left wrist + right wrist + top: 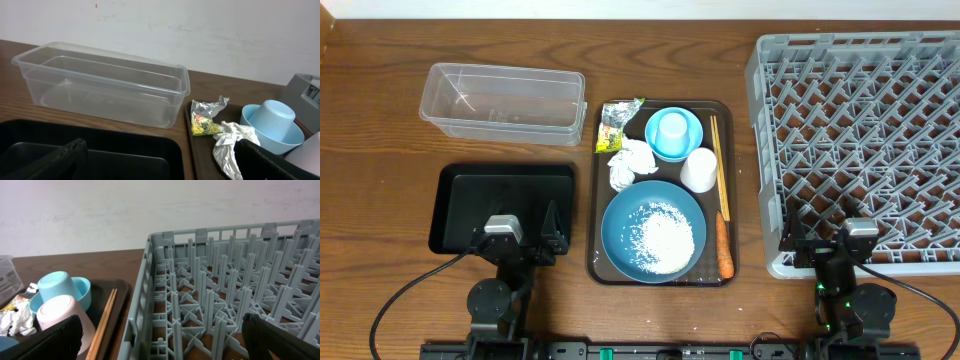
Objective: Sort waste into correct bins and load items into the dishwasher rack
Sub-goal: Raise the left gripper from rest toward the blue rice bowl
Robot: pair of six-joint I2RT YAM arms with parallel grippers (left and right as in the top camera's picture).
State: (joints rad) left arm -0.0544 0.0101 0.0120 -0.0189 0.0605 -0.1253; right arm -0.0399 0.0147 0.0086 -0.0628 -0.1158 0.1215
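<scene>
On the brown serving tray, a large blue plate (620, 235) holds white rice (663, 235). Beside it lie an orange carrot (724, 247), wooden chopsticks (719, 165), a white cup (699, 169), a light-blue cup (671, 130) upside down in a light-blue bowl (692, 138), a crumpled tissue (630, 163) and a yellow-green wrapper (615, 122). The clear tub (503, 100) and the black tray (470, 205) stand on the left, the grey rack (860, 130) on the right. My left gripper (517, 236) hovers open over the black tray's near edge. My right gripper (832, 242) is open at the rack's near corner.
The brown serving tray (598, 190) sits in the middle between the black tray and the rack. Both arm bases (495, 305) stand at the table's near edge, with cables trailing outward. A pale wall (200, 30) runs behind the table.
</scene>
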